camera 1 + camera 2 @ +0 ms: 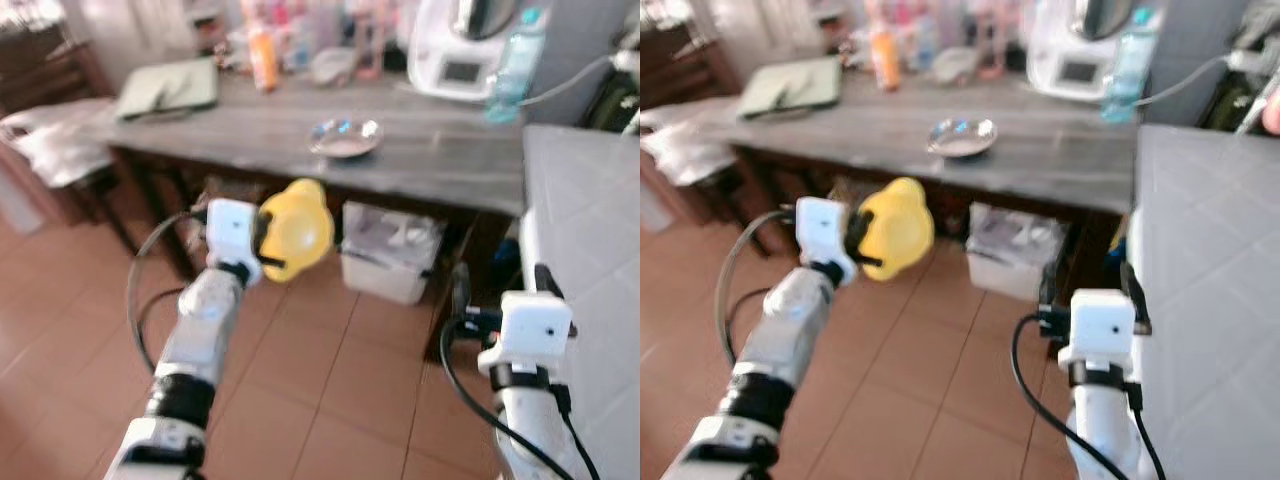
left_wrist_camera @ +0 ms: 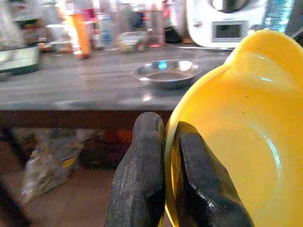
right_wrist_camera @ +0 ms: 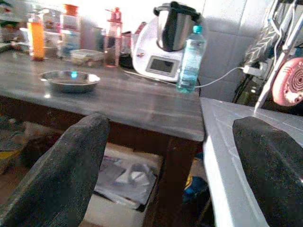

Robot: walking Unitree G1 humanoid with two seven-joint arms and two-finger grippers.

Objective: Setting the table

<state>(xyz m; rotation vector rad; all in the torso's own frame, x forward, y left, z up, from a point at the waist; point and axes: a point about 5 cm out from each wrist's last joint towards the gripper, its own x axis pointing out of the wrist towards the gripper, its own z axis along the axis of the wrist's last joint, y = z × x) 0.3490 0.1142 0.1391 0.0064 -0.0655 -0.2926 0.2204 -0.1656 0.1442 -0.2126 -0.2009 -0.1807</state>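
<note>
Left gripper (image 2: 163,189) reaches toward the dark tabletop (image 1: 420,160), jaws clamped on a yellow bowl's (image 1: 295,230) rim. Right gripper (image 3: 175,165) held lower, jaws spread wide, holding nothing.

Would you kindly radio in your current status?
Left gripper shut on yellow bowl, short of table. Right gripper open, empty. Metal dish on table ahead.

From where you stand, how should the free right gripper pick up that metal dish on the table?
Pinch the metal dish by its near rim, coming from the table's front edge. It is shallow with a flared lip, and the right gripper has its fingers open.
</note>
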